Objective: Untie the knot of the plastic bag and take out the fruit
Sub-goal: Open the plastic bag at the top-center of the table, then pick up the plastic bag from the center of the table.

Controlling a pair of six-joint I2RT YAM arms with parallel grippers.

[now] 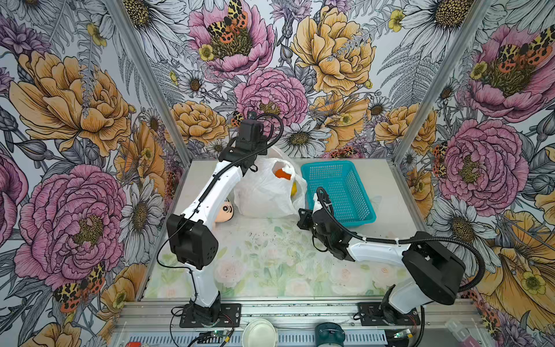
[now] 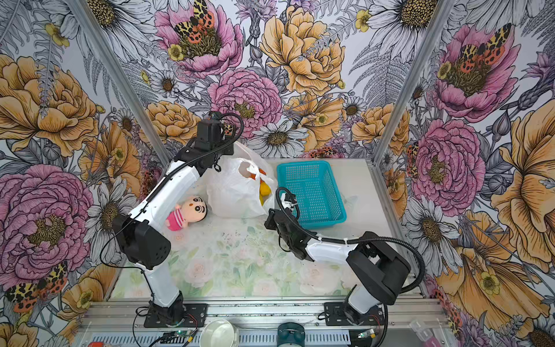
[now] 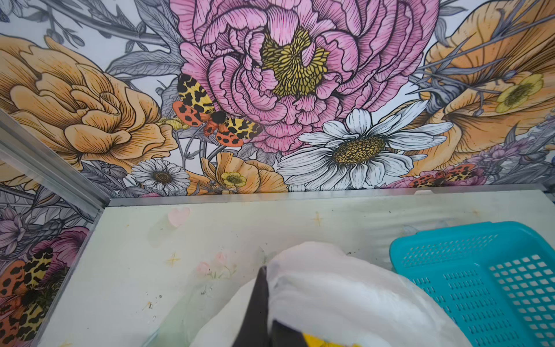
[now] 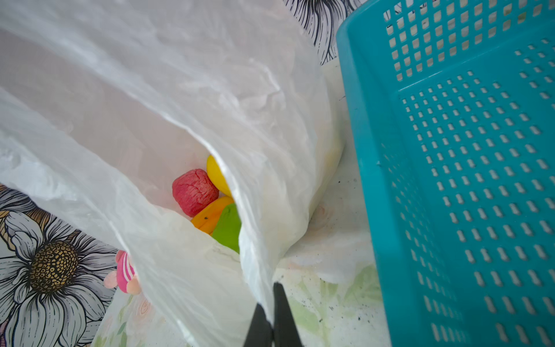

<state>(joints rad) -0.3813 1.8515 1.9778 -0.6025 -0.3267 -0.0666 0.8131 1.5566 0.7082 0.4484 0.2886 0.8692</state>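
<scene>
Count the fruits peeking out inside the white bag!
4 in the right wrist view, clustered inside the plastic bag: red-pink fruit, yellow fruit touching it, orange fruit, green fruit at the bag's edge. More may be hidden.

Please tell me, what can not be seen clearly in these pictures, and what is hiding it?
- Fruit: the plastic bag film covers most of it. The right wrist view shows only four pieces, so no count is possible.
- Left gripper: cut off by the left wrist view's edge; in both top views the left arm hides it.
- Right gripper: only the fingertips show, pinching the bag's rim.
- Doll: in a top view the same arm covers its body.
</scene>
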